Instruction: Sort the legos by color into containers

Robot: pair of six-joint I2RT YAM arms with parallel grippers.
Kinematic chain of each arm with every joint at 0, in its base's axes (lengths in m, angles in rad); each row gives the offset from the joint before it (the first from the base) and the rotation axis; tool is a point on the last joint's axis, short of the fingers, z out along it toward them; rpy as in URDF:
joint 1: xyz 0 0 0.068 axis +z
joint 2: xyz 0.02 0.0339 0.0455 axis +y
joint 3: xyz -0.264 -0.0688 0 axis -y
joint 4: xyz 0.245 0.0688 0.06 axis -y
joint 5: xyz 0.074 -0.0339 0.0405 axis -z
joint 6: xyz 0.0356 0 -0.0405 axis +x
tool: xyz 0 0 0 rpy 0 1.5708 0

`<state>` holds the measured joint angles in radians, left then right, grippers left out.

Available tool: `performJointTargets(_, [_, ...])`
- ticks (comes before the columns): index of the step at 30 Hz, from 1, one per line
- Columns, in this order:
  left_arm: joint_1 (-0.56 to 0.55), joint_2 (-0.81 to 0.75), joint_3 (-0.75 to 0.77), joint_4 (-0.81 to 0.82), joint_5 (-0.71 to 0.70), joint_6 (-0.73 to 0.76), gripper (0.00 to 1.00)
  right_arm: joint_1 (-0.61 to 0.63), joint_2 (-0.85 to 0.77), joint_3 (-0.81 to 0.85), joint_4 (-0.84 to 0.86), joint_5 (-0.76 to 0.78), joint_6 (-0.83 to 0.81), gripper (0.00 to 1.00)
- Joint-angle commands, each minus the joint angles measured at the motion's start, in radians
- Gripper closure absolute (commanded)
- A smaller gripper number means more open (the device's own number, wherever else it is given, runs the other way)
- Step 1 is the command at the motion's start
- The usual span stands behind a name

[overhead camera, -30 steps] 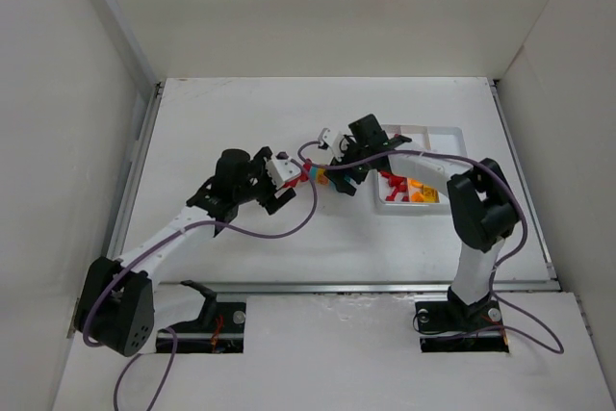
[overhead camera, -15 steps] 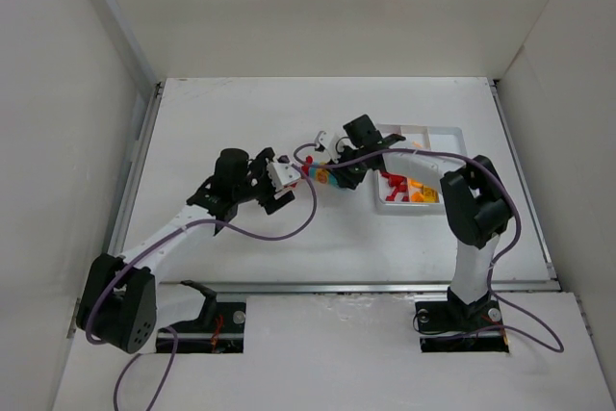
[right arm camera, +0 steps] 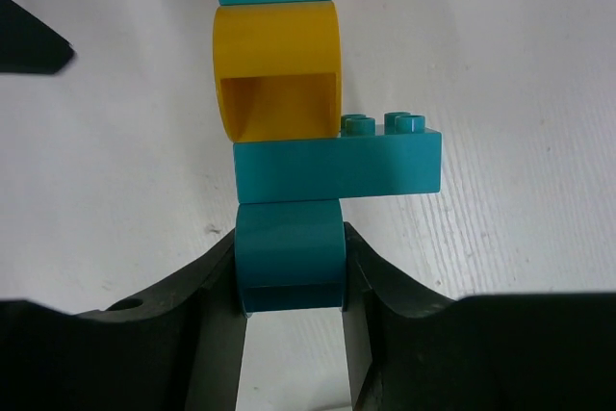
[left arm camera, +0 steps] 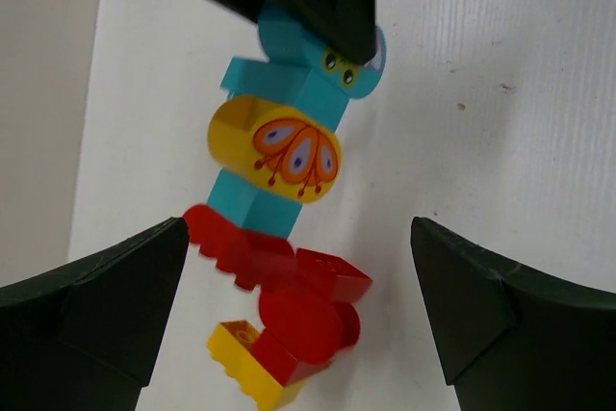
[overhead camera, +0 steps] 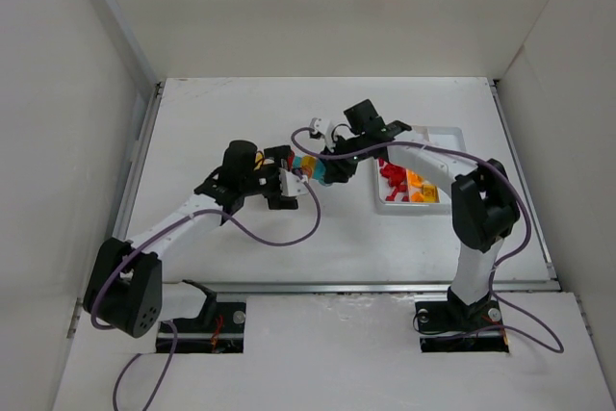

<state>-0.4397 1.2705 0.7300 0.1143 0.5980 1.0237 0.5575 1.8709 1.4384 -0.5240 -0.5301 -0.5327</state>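
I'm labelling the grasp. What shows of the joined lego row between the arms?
The joined lego row is glossy plastic: a cyan brick with printed eyes, a longer studded cyan brick, a rounded yellow one with an orange petal print, another cyan, then red bricks and a yellow end. The right gripper clamps its cyan end; the open left gripper straddles the red end without touching.

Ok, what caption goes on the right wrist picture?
Right gripper clamps the joined lego row by its cyan end.
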Motion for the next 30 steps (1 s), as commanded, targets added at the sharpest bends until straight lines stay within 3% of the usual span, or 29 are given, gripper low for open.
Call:
performJointTargets(1, [-0.042, -0.057, 0.017, 0.002, 0.029, 0.209, 0.00, 0.007, -0.061, 0.083, -0.011, -0.135, 0.046, 1.00])
performJointTargets(6, [-0.092, -0.082, -0.012, 0.005, 0.030, 0.384, 0.00, 0.007, -0.049, 0.154, -0.021, -0.244, 0.106, 1.00])
performJointTargets(17, [-0.162, -0.031, -0.047, 0.174, -0.179, 0.444, 0.00, 0.007, -0.038, 0.165, -0.041, -0.284, 0.131, 1.00])
performJointTargets(20, [-0.162, -0.031, -0.047, 0.174, -0.198, 0.499, 0.09, 0.016, -0.056, 0.137, -0.031, -0.284, 0.131, 1.00])
performJointTargets(22, [-0.162, -0.031, -0.069, 0.206, -0.207, 0.515, 0.31, 0.016, -0.065, 0.126, -0.031, -0.284, 0.131, 1.00])
performJointTargets(24, [-0.162, -0.031, -0.084, 0.237, -0.216, 0.524, 0.42, 0.025, -0.065, 0.126, -0.031, -0.284, 0.131, 1.00])
performJointTargets(30, [-0.162, -0.031, -0.093, 0.259, -0.179, 0.544, 0.40, 0.035, -0.065, 0.126, -0.031, -0.294, 0.131, 1.00])
